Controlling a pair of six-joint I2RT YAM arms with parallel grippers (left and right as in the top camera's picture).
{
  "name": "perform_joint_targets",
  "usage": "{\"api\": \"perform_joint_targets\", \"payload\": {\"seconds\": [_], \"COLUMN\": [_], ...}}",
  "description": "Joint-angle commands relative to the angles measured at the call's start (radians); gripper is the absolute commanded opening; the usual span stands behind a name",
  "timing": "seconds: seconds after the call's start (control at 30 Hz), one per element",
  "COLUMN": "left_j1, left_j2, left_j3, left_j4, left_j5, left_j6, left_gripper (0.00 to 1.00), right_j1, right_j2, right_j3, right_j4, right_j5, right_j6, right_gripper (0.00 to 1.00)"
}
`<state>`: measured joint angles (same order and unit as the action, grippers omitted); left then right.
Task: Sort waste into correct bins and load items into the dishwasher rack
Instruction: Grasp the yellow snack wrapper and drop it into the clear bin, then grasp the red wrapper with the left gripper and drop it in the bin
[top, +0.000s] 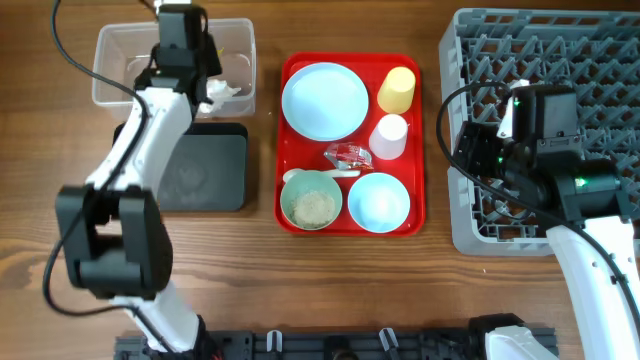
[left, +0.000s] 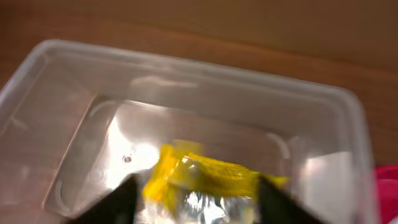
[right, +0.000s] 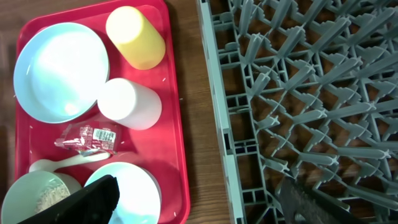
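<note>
Hold the left gripper (left: 196, 205) above the middle of the tub (left: 199, 65), fingers (left: 121, 202) on each side of the yellow wrapper (left: 208, 174), pinching or loose cannot tell, then spread wide and let it fall inside, not on its edge.

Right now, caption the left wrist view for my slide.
Crumpled yellow wrapper between end effector fingers above the clear plastic tub.

A flat red plastic tray with rounded corners and a raised rim (top: 296, 152) lies on the brown wooden table (top: 300, 290), near its middle in the overhead view. The table's grain runs left to right, with bare wood showing all around the tray.
</note>
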<state>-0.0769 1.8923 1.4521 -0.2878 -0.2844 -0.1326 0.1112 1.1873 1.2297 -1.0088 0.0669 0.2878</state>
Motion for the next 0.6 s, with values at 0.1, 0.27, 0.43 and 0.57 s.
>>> {"api": "perform_joint_targets", "payload": {"seconds": [0.1, 0.27, 0.43, 0.57], "left_j1": [-0.065, -0.235, -0.385, -0.437], "left_j2": [-0.071, -0.097, 0.052, 0.123], "left_j3": [0.008, 0.005, 0.005, 0.005], "left_j4": [-0.043, -0.311, -0.386, -0.383], "left_j5": [0.156, 0.695, 0.674, 0.597], "left_j6": [0.002, 0.153, 0.185, 0.177], "left_gripper": [1.00, 1.00, 1.00, 1.00], "right_j1": [-0.001, -0.002, -0.001, -0.002], "right_j2": [0.000, 0.000, 0.000, 0.000], "right_j3": [0.012, 0.012, 0.012, 0.011], "right_j4": [0.013, 0.013, 0.013, 0.014], "right_j5": [-0.016, -0.016, -0.016, -0.013], "right_j6": [0.012, 0.026, 0.030, 0.027], "right_gripper": [0.85, 0.85, 0.85, 0.85]}}
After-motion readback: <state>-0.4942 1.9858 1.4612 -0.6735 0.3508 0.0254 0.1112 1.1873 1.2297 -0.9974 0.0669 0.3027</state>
